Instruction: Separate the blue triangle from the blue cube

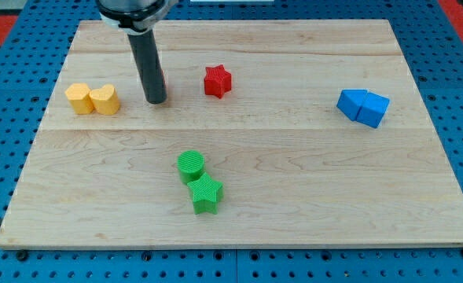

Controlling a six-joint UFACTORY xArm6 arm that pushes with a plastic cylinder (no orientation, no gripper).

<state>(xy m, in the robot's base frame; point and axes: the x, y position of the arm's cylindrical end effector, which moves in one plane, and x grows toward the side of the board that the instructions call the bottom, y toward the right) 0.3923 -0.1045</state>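
My tip sat in the board's upper left part, just right of the two yellow blocks and left of the red star, with a sliver of something red showing behind the rod that I could not identify. The rod has no jaws to open or close, so it held nothing; it was a bare end resting on the wood. The blue triangle and the blue cube lay touching, side by side, near the view's right edge, well apart from my tip and a little lower in the view. The triangle was the nearer of the two, on the pair's left. I judged I would need to cross rightward past the star, then enter at the seam between them rather than shove both along together. The green cylinder and green star lay below that path.
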